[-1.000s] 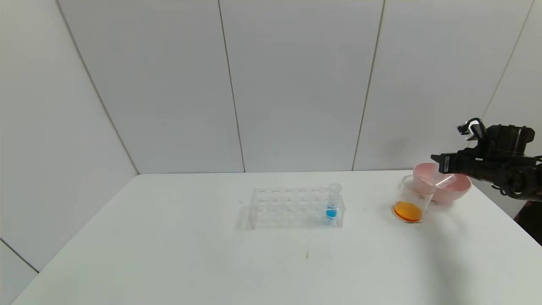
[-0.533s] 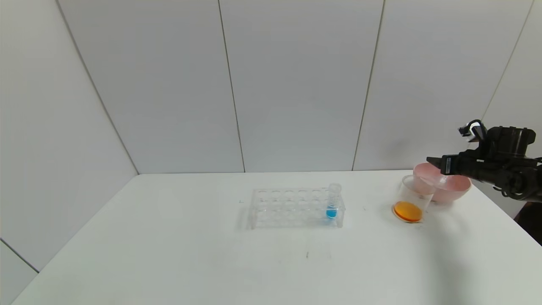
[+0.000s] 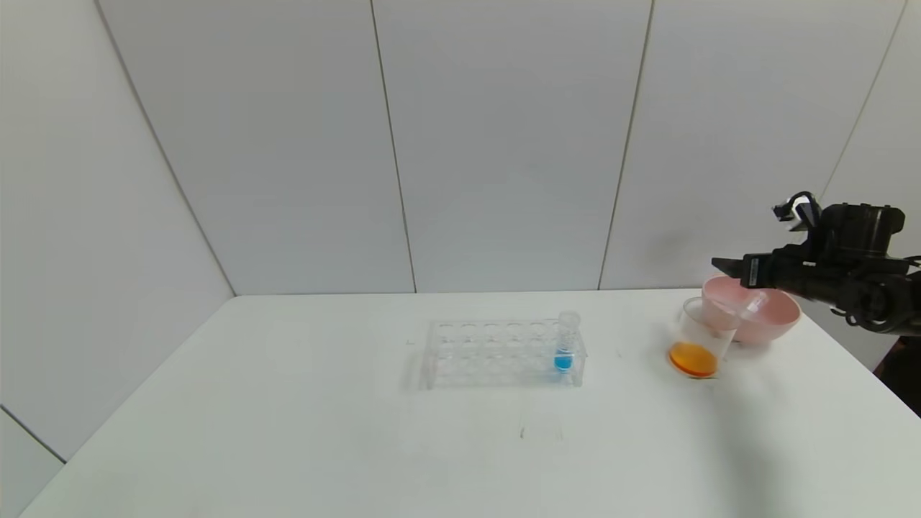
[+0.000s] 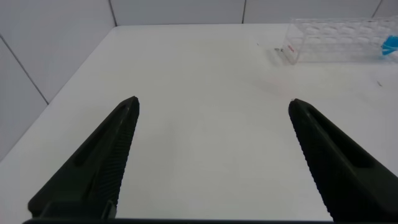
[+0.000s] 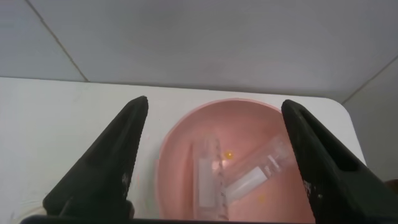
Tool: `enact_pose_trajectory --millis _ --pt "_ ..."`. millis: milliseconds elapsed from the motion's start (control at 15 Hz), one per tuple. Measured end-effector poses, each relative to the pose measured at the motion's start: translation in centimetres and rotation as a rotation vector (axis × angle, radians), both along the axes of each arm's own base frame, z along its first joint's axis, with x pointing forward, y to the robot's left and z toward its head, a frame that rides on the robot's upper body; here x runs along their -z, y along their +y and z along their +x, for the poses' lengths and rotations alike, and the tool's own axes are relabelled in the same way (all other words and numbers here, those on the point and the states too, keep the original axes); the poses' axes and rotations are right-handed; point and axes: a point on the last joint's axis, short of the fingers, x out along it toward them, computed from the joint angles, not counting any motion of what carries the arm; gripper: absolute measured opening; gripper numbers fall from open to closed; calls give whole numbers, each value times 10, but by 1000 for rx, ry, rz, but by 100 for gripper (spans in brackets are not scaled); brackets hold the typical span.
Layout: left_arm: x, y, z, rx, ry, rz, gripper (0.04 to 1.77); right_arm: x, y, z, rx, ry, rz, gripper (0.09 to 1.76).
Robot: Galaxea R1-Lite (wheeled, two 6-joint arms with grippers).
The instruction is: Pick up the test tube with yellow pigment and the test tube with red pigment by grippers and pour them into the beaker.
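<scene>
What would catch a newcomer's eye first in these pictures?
Probably the orange liquid in the beaker at the table's right, beside the pink bowl holding two emptied test tubes. The right gripper hovers open above that bowl. Next, the blue-liquid tube standing alone in the clear rack mid-table.

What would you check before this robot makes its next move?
1. Right tool open, holding nothing: ok.
2. Two emptied tubes lying in the pink bowl: ok.
3. Beaker upright beside the bowl, orange liquid inside: ok.
4. Blue tube standing in the rack: ok.
5. Left tool open over bare table, away from the glassware: ok.
6. Tubes fully drained: cannot tell.
</scene>
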Motion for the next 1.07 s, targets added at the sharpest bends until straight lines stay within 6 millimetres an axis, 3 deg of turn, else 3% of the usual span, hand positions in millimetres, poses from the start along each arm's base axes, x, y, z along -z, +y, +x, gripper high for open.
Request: enact_pose_trajectory --millis 267,467,733,1067 --pt "0 0 0 0 0 0 172 -22 39 -4 -8 -12 -7 161" --pt "0 0 0 0 0 0 172 -40 62 -25 -42 -26 4 164" --pt "0 0 0 0 0 0 172 -67 75 -79 -69 -57 14 167" --pt "0 0 0 0 0 0 172 -99 78 -173 -87 -146 13 169"
